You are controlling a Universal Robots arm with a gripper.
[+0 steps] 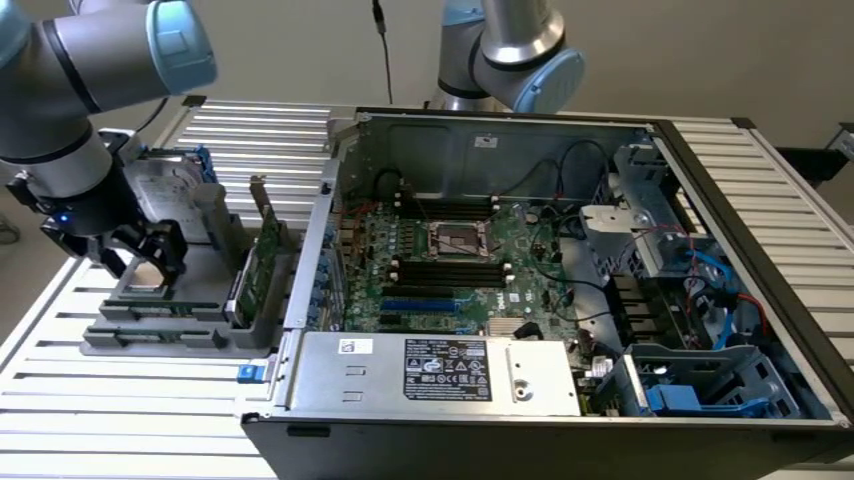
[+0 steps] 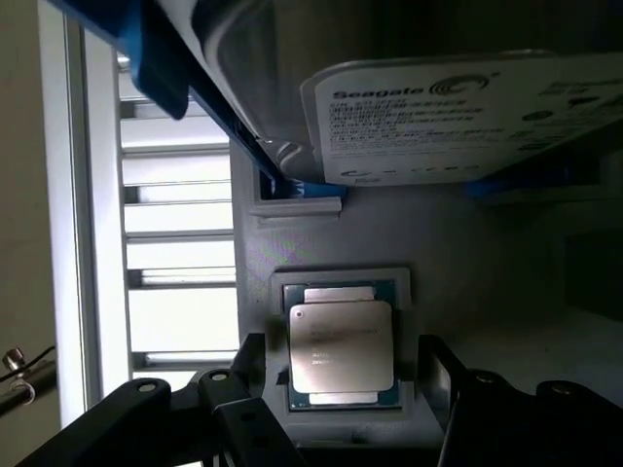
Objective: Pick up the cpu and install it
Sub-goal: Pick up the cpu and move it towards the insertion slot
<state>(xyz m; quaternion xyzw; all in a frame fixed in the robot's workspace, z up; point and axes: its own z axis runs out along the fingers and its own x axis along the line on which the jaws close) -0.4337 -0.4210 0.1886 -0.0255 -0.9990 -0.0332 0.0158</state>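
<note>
The cpu, a small square chip with a pale silver top, lies flat in a recess of the grey holder. My gripper hangs just above it, open, with one black finger on each side of the chip and not touching it. In the exterior view the gripper stands over the grey holder at the exterior view's left, and the cpu shows between the fingers. The bare socket sits in the middle of the motherboard inside the open computer case.
A silver hard drive with a white label and blue bracket stands upright in the holder just behind the cpu. Green circuit cards stand in slots between the holder and the case wall. A second arm rises behind the case. Cables and drive cages fill the case's right side.
</note>
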